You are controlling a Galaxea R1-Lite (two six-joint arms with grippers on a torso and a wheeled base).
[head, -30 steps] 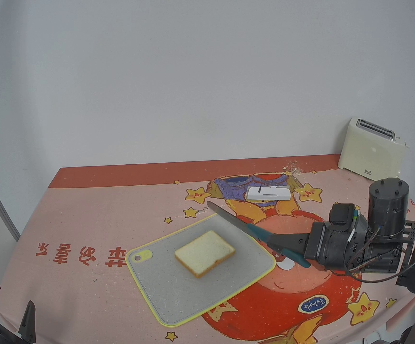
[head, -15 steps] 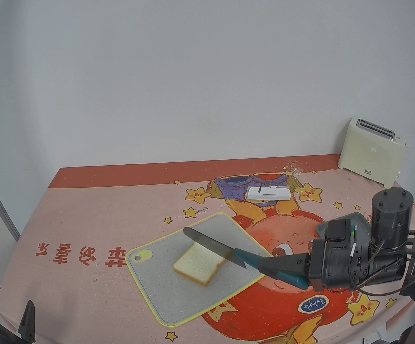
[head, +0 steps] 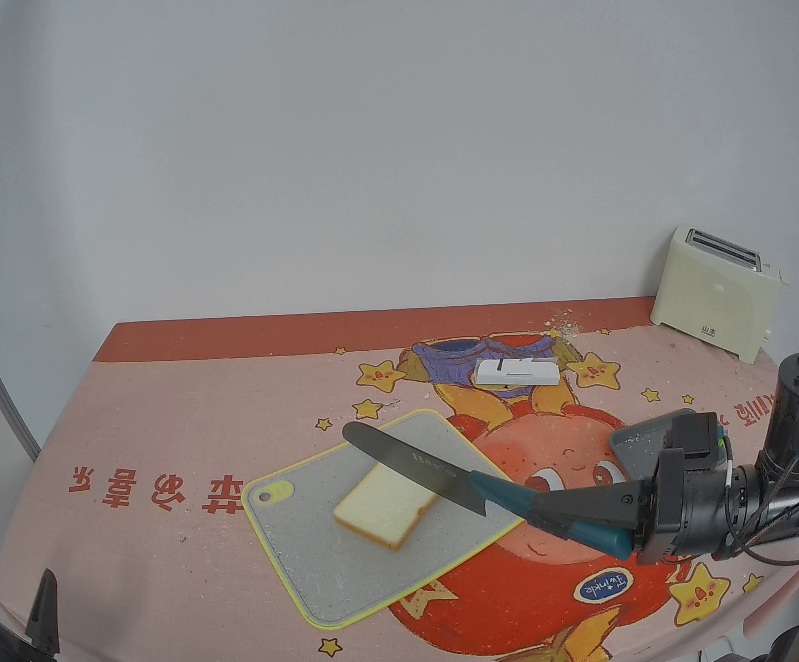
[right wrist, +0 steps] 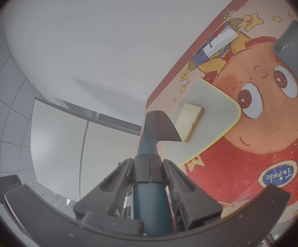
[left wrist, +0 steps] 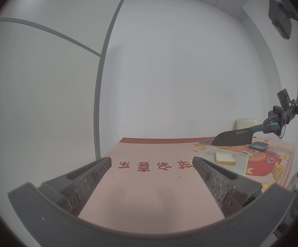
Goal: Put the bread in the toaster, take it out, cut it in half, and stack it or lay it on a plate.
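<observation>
Two fingers (right wrist: 114,186) of my right gripper (head: 546,506) are clamped on the knife (head: 418,464) handle. Out ahead, the blade hangs over the one bread slice (head: 376,512) on the cutting board (head: 326,563). One grey plate (head: 643,439) sits just beside them, partly hidden by my wrist, and one toaster (head: 717,296) is farther back. My left gripper (left wrist: 150,165) is spread wide, well apart from the board.

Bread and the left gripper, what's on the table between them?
Nothing loose: bare tablecloth with red lettering, then the cutting board rim, seen in the left wrist view.
</observation>
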